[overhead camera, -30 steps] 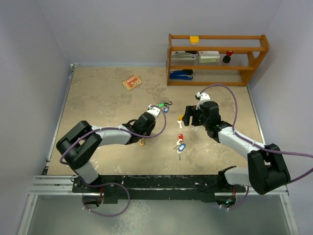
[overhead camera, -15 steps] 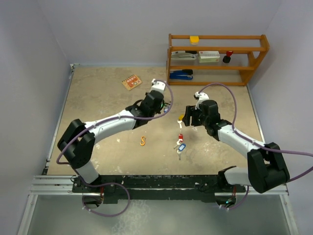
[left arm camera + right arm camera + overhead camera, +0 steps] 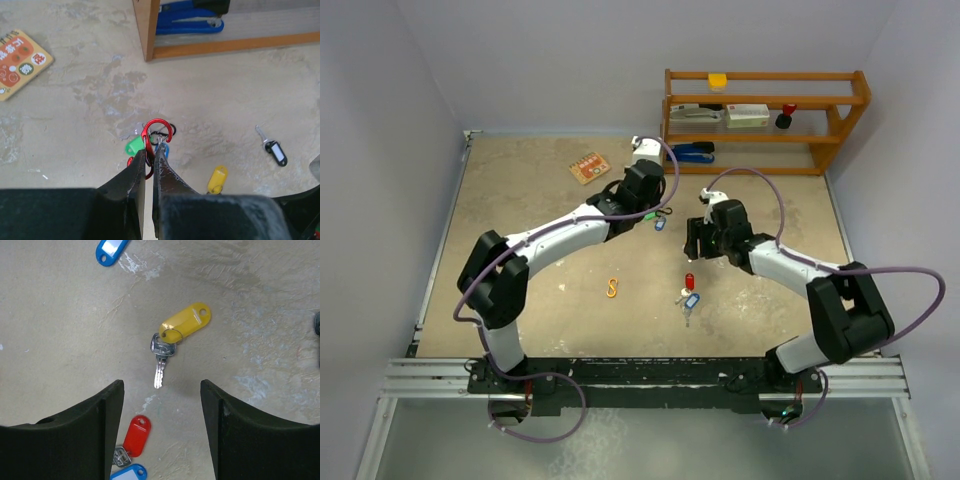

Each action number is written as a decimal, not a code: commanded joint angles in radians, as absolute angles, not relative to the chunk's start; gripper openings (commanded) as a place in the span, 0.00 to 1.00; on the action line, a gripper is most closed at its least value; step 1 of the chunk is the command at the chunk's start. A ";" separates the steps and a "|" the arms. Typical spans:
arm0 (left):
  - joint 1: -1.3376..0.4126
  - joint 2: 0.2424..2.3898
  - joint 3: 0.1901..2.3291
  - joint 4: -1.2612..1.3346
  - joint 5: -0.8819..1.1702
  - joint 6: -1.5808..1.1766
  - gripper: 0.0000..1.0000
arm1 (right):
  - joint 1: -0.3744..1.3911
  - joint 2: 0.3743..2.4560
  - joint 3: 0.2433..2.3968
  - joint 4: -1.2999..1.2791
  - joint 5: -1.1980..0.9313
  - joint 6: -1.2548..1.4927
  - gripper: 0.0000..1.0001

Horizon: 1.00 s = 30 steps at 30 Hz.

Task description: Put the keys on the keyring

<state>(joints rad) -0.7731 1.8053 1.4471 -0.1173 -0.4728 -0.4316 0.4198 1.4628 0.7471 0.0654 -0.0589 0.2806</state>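
My left gripper [image 3: 151,151] is shut on a red carabiner-style keyring [image 3: 157,131], seen in the left wrist view. A green-tag key [image 3: 134,146] and a blue-tag key [image 3: 164,149] lie on the table well below the keyring. In the top view that bunch [image 3: 650,216] lies by the left gripper [image 3: 642,205]. My right gripper [image 3: 161,390] stands open, low over a yellow-tag key [image 3: 184,322] lying flat just ahead of its fingertips. Red-tag [image 3: 136,436] and blue-tag [image 3: 125,474] keys lie near its left finger. A black-tag key [image 3: 272,148] lies apart.
A wooden shelf [image 3: 765,120] with a blue stapler [image 3: 690,152] stands at the back right, close behind the left gripper. An orange S-clip [image 3: 612,289] lies mid-table. A small orange card [image 3: 589,167] lies at the back.
The left arm has stretched out and swung its wrist toward the shelf, away from the orange S-clip. The right gripper has shifted left over the yellow-tag key, its jaws a little narrower.
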 commanded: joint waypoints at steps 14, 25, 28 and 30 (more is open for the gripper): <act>-0.704 1.771 1.363 -0.049 -0.387 -0.464 0.00 | 0.420 1.625 0.859 0.139 -0.033 0.310 0.61; -0.679 1.764 1.346 -0.039 -0.365 -0.465 0.00 | 0.420 1.694 0.886 0.170 -0.006 0.307 0.55; -0.675 1.764 1.343 -0.039 -0.363 -0.465 0.00 | 0.420 1.702 0.888 0.184 -0.002 0.303 0.51; -0.674 1.765 1.341 -0.040 -0.363 -0.465 0.00 | 0.420 1.703 0.889 0.189 -0.003 0.301 0.46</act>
<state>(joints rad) -0.6819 1.8053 1.3434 -0.0853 -0.3717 -0.4538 0.4198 1.6989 0.8543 0.1600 -0.0166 0.3031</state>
